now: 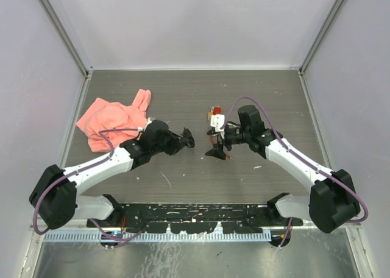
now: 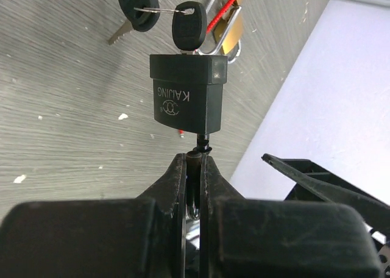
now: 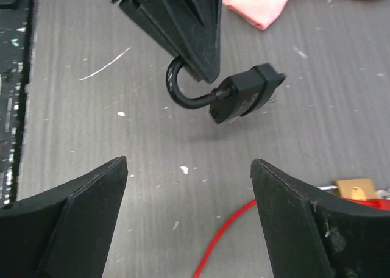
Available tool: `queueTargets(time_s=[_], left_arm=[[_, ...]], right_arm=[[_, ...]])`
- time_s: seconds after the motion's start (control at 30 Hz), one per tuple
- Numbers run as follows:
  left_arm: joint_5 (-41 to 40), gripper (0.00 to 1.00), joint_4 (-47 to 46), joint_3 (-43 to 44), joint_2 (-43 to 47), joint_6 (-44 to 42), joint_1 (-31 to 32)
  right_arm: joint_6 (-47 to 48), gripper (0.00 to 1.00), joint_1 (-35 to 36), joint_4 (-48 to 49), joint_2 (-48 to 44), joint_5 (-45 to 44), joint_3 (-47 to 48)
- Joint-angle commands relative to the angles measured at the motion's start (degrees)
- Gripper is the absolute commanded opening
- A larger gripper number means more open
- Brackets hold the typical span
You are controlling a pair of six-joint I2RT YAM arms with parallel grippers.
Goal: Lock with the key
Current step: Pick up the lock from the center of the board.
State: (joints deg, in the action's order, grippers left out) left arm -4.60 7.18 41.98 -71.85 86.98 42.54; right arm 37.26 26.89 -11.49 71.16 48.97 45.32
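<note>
**Q:** Now, starting nearest the arm bases, what comes first?

**A:** The two grippers, close together over the middle of the bench [image 1: 183, 89]. Left gripper [image 2: 194, 162]: jaws pressed together on the shackle [image 3: 173, 83] of the black padlock [image 2: 186, 98], which is held clear of the bench surface. Right gripper [image 3: 189, 165]: jaws spread wide with nothing between them, facing the padlock from just beside it.

**Q:** And the padlock itself?

**A:** The body is black, stamped KAIJING, and points away from the left jaws. In the right wrist view it sits tilted, with the shackle curving back under the left fingers [image 3: 189, 28] and a shadow on the bench beneath it.

**Q:** Where is the key?

**A:** At the far end of the padlock body. A black-headed key [image 2: 189, 25] stands against that face, but whether its blade is seated in the lock cannot be told, since the body hides it. A thin ring [image 2: 161, 10] joins it to a second black-headed key [image 2: 137, 7] just beside it.

**Q:** What lies beyond the keys?

**A:** A brass padlock [image 2: 233, 34] with a red cord [image 2: 225, 13] lies on the bench just past them. In the overhead view it sits directly behind the right gripper.

**Q:** And farthest out?

**A:** A pink cloth [image 1: 113, 122], crumpled, lies near the left edge of the bench, well apart from the padlock and both sets of jaws.
</note>
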Motion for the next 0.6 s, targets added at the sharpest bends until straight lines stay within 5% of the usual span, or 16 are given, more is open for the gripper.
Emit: queueTargets(time_s=[0.0, 0.27, 0.57], left_arm=[[2.44, 0.0, -3.84, 4.64, -1.36, 9.8, 0.23], [5.84, 0.0, -9.36, 4.32, -4.75, 15.64, 0.18], [6.42, 0.0, -14.04, 2.31, -5.9, 19.19, 0.19]], right_arm=[[3.04, 0.84, 1.11, 9.7, 0.1, -2.7, 3.21], [6.08, 0.61, 7.64, 13.27, -1.06, -12.04, 0.88], [12.8, 0.52, 8.61, 9.1, -2.02, -10.75, -1.22]])
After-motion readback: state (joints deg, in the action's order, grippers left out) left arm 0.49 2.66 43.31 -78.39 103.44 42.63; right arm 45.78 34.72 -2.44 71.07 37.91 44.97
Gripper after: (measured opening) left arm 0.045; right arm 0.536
